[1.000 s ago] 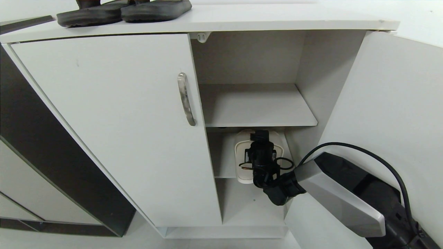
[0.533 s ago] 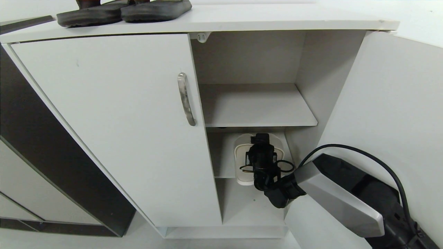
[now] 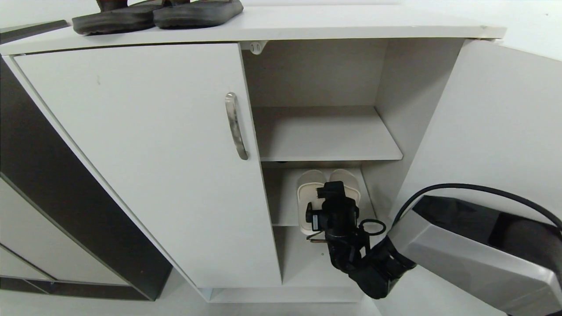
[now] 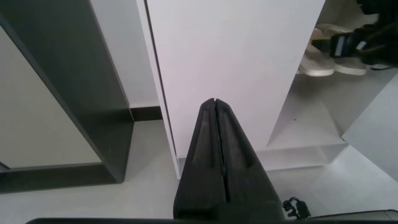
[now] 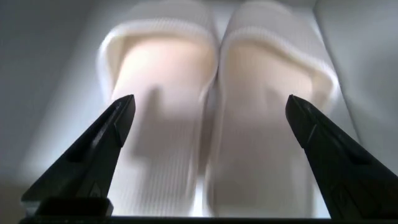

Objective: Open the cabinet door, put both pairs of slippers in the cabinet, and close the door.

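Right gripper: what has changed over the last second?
The right gripper, jaws open, has drawn back out of the cabinet toward the robot, clear of the white slippers, which lie side by side on the middle shelf. Unchanged: those slippers' spot, the black slippers on top, left door shut, right door open.

I count two white slippers point(image 3: 308, 195) at lower centre, two black slippers point(image 3: 153, 15) at the upper left of the frame, one cabinet point(image 3: 351, 30), two doors point(image 3: 131, 153), one metal handle point(image 3: 236, 126) and two inner shelves point(image 3: 325, 131).
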You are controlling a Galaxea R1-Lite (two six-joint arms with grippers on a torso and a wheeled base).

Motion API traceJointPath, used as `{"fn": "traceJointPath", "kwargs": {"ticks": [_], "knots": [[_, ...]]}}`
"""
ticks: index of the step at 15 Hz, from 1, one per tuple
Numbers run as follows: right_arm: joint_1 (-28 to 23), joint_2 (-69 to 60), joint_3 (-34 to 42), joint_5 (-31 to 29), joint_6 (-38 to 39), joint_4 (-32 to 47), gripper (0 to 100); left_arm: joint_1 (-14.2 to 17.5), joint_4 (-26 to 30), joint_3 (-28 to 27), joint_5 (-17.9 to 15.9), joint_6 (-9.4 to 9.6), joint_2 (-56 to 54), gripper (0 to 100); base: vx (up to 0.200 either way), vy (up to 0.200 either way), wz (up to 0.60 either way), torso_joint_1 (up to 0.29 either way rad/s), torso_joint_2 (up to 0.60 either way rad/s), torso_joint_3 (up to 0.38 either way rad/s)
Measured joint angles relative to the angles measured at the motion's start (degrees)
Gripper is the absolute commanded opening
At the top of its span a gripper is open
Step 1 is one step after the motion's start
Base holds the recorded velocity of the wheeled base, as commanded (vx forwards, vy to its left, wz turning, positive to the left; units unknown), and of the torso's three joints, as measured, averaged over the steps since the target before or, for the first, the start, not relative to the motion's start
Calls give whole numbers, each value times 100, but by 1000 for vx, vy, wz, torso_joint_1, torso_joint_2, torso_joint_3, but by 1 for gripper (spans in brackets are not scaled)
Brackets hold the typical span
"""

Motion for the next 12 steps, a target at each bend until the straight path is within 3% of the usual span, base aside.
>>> {"fn": "traceJointPath", "kwargs": {"ticks": [3,11,12], "knots": [[315,-486,813,119,-134,-485,100,0,0,0,0,-6,0,0,0,0,0,0,0,0],[378,-656,928,155,-145,-483,100,0,2,0,0,-4,0,0,-200,0,0,2,4,2],[378,-656,928,152,-146,-483,100,0,-2,0,0,-4,0,0,0,0,0,0,0,0]]}}
